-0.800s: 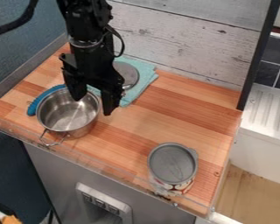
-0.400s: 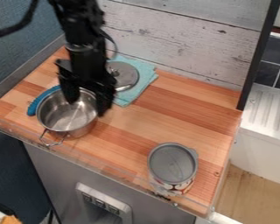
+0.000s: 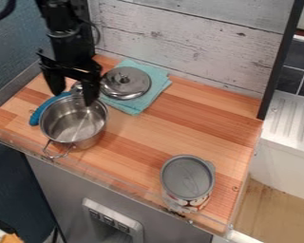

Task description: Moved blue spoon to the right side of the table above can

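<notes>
The can (image 3: 187,177) is standing nearer, right of the pot (image 3: 92,138). The blue spoon (image 3: 42,107) is lying by the pot's back left side. Over the pot's back edge, the pincer (image 3: 72,98) is hanging wide open, holding nothing, probably making room for the spoon.

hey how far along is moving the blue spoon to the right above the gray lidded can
Nothing looks done: the blue spoon lies left, partly hidden by the round silver pot. Nothing is in hand; the black tool hangs open by the pot's back rim. Left: grasp the spoon, carry it right, set it above the can.
</notes>
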`<state>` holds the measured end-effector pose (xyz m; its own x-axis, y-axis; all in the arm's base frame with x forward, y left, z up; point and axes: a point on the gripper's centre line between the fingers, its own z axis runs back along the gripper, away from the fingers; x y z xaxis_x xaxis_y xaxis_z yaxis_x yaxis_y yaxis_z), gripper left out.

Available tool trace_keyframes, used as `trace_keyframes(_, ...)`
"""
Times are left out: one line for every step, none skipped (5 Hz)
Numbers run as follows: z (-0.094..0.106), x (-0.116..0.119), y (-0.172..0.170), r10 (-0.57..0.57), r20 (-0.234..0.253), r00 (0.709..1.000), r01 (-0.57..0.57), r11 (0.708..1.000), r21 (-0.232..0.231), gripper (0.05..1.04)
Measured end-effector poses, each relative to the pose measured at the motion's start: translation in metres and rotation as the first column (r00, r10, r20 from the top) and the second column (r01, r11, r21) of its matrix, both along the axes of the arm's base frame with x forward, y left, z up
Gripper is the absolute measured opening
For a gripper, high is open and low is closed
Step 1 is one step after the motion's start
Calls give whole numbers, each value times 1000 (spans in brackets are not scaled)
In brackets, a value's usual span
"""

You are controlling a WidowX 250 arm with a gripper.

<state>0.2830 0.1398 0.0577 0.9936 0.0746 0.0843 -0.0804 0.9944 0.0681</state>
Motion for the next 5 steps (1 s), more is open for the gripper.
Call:
trace_keyframes(-1, 8, 13, -37, -2, 999, 37, 999, 24, 1001)
trace_keyframes(-2, 13, 28, -39, -19, 999, 40, 999, 33, 1001)
trace_keyframes(-12, 15, 41, -36, -47, 998, 37, 999, 16, 1001)
trace_keyframes(-19, 19, 52, -40, -43, 998, 39, 999, -12, 1001)
trace_keyframes(-30, 20, 56, -47, -70, 996, 47, 999, -11, 1001)
